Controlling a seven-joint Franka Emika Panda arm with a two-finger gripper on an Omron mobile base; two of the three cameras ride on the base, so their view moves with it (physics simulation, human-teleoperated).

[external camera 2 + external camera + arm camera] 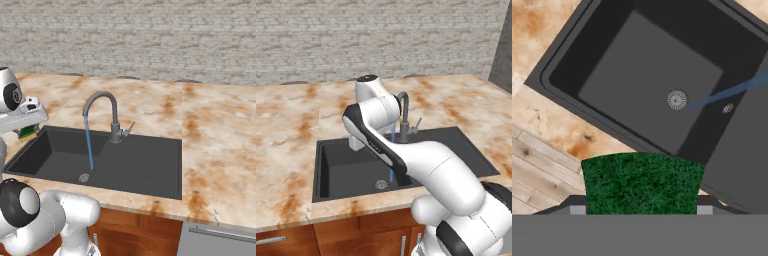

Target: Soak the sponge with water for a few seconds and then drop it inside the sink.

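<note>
Water [89, 145] runs in a thin blue line from the curved grey tap [102, 107] down to the round metal drain [84, 177] at the bottom of the big dark sink [160, 180].

The small green sponge [643, 184] with a yellow side is off the counter and up in the air. The robot's gripper [641, 210] pinches it, one dark finger on each side, as the hand view shows. In the right base view the sponge [28, 132] hangs just under the white hand, above the sink's left rim. It sits well to the left of the water, so the two are apart.

Looking down from the hand, the sponge is above the sink's edge and the brown stone counter [215, 145], with the drain out in front of it. The sponge looks dry, but that is hard to tell.

So the picking up looks done, and the tap is on. The soaking does not seem to have begun, because the blue line does not touch the sponge. What is left, I think, is to carry the sponge sideways over the basin until the water falls on it, hold it there for a little while, and then let go so it drops into the sink.
</note>
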